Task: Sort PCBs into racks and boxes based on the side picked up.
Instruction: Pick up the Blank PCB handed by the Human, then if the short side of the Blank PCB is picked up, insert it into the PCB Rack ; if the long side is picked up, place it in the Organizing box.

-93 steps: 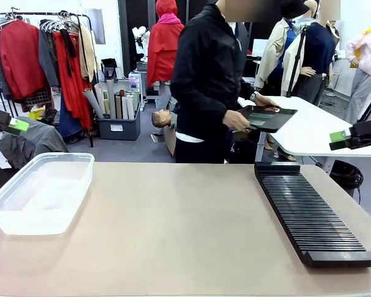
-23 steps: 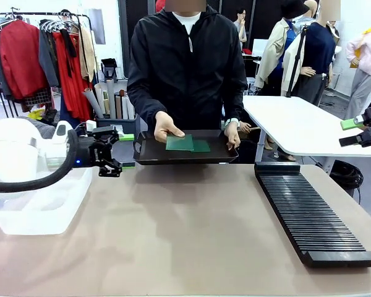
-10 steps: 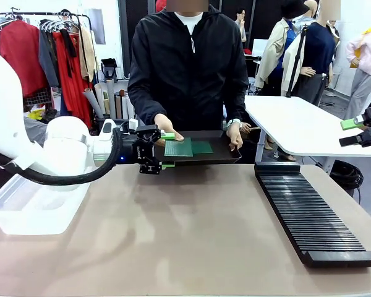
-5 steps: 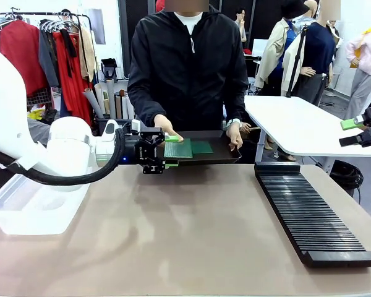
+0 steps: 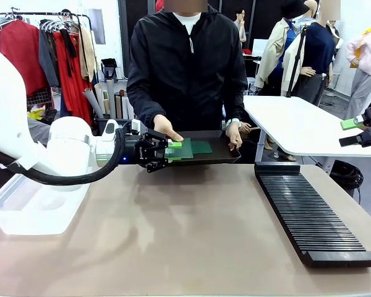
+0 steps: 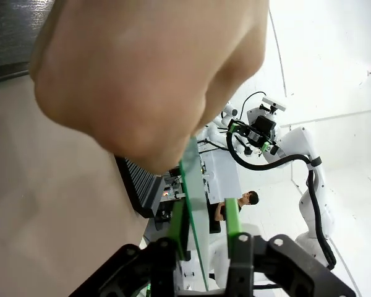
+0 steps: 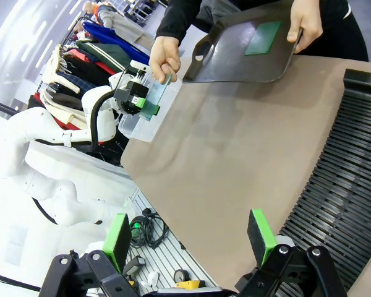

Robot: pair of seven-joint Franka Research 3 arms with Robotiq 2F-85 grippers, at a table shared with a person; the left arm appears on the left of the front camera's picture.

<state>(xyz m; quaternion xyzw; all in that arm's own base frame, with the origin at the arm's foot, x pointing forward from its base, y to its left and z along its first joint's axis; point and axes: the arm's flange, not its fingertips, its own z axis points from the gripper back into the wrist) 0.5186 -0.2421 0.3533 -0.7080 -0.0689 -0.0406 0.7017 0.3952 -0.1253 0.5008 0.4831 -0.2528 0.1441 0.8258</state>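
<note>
The tub (image 5: 40, 185) sits at the tabletop's left edge. At the far edge, the left fingers (image 6: 178, 228) straddle a PCB (image 5: 183, 150) in a person's hand (image 5: 221, 154); clamped or not, I cannot tell. The rack (image 5: 309, 210) lies along the right edge. The right fingers (image 7: 260, 235) are spread wide.
</note>
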